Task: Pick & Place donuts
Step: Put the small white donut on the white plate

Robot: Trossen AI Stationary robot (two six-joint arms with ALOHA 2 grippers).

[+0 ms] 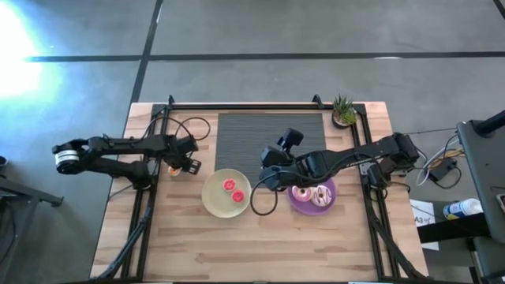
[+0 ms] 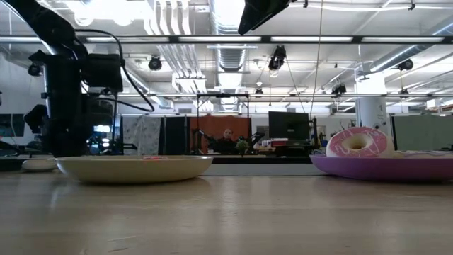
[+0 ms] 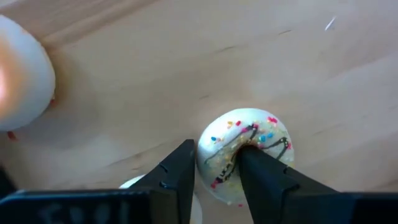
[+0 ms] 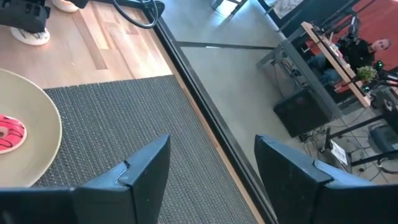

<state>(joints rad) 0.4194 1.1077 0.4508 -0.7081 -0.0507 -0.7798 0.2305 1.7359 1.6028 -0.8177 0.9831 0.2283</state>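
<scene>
My left gripper (image 1: 188,164) (image 3: 216,150) stands at the table's left, down on a white donut with coloured sprinkles (image 3: 245,149). That donut lies flat on the wood. Another white donut (image 3: 18,74) lies close by on the table. Two pink donuts (image 1: 233,190) lie on the cream-yellow plate (image 1: 213,201). Two pink-and-white donuts (image 1: 312,194) (image 2: 357,142) lie on the purple plate (image 1: 327,207). My right gripper (image 1: 264,180) (image 4: 211,146) hovers open over the dark mat (image 4: 124,118), between the two plates, and touches nothing. My left gripper has the white sprinkled donut by one side of its ring (image 3: 219,167). One finger (image 3: 258,174) stands in the donut's hole and the other (image 3: 180,177) against its outer rim, coming from above and pointing down. The donut lies flat on the table.
A dark ribbed mat (image 1: 252,142) covers the table's far middle. A small potted plant (image 1: 343,110) stands at the far right corner. Black rails (image 1: 150,197) and cables run along both sides. Bare wood lies along the near edge. A person sits in the room behind.
</scene>
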